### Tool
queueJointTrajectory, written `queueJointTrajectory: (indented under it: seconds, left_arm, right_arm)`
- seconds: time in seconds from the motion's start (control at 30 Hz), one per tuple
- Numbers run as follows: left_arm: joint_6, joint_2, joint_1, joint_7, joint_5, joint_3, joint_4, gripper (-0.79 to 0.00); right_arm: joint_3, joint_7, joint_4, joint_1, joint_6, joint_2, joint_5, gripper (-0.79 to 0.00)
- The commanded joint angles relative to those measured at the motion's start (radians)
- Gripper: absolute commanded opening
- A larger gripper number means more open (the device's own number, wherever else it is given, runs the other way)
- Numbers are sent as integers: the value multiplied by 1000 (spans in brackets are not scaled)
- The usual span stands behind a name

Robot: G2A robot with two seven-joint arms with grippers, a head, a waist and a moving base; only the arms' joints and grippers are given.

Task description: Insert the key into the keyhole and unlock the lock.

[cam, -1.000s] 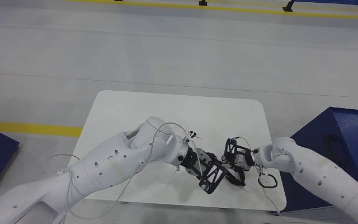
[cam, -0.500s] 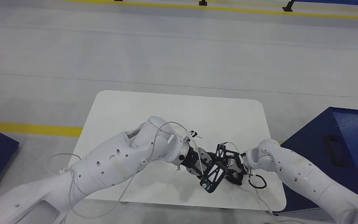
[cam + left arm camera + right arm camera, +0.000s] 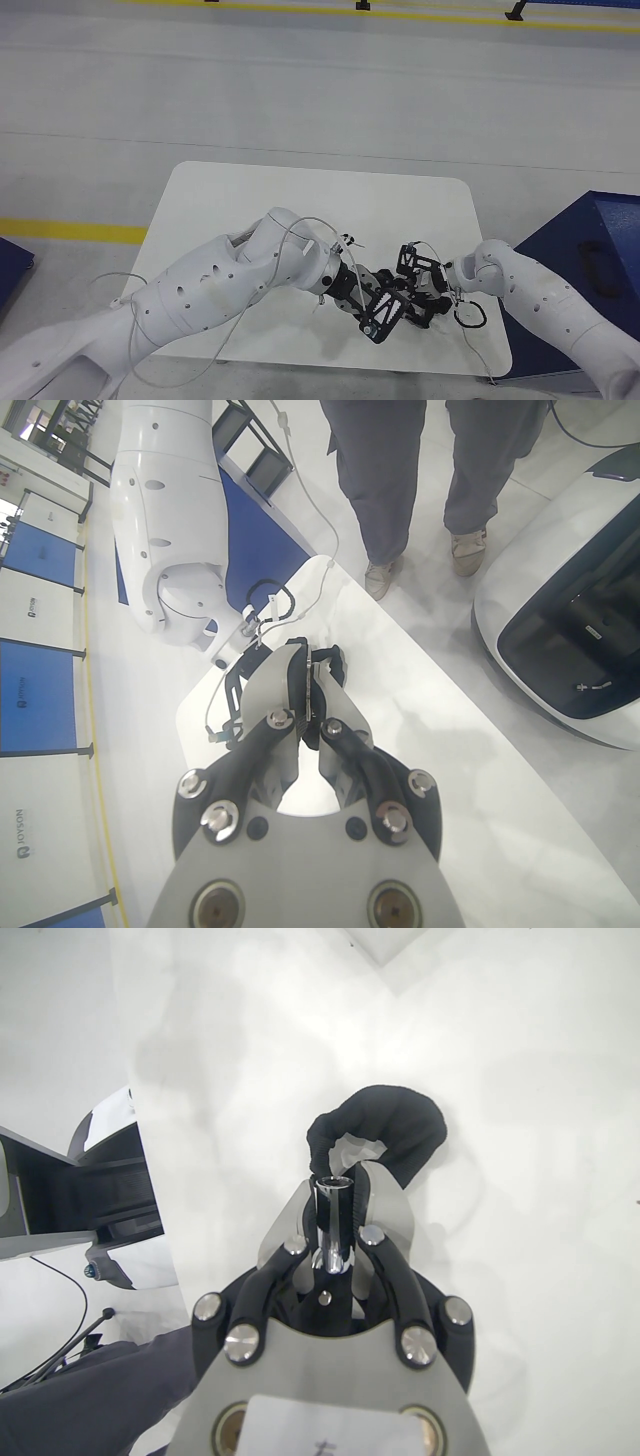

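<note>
The right end effector [image 3: 336, 1188] is clamped on the lock [image 3: 331, 1223] by its chrome cylinder. The lock's black fabric-sleeved loop [image 3: 395, 1128] curls just past the fingertips. The left end effector [image 3: 310, 665] is pinched almost closed on a thin dark piece, seemingly the key [image 3: 311, 736]. It is well above the right one over the bench [image 3: 250, 200], near its front right corner.

Right end effector [image 3: 336, 1180] crowds left end effector [image 3: 309, 665] near table [image 3: 250, 200] edge.
</note>
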Motion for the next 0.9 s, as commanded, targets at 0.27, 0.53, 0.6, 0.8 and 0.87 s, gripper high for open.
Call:
queueJointTrajectory:
  seconds: [0.27,0.53,0.6,0.8,0.87]
  left_arm:
    - [0,-6,-15,8,-9,15,14,-785]
    - [0,-6,-16,13,-9,15,20,-785]
    - [0,-5,-15,14,-9,14,19,-785]
    - [0,-3,-16,14,-6,15,16,-785]
    - [0,-2,-18,16,-7,16,15,-785]
  right_arm:
    - [38,34,-16,-28,-10,4,25,-705]
    - [71,84,-8,-39,-38,11,78,-646]
    - [79,99,-6,-41,-45,13,92,-610]
    - [98,150,-5,-44,-56,18,110,-523]
    - [104,166,-3,-46,-65,21,120,-508]
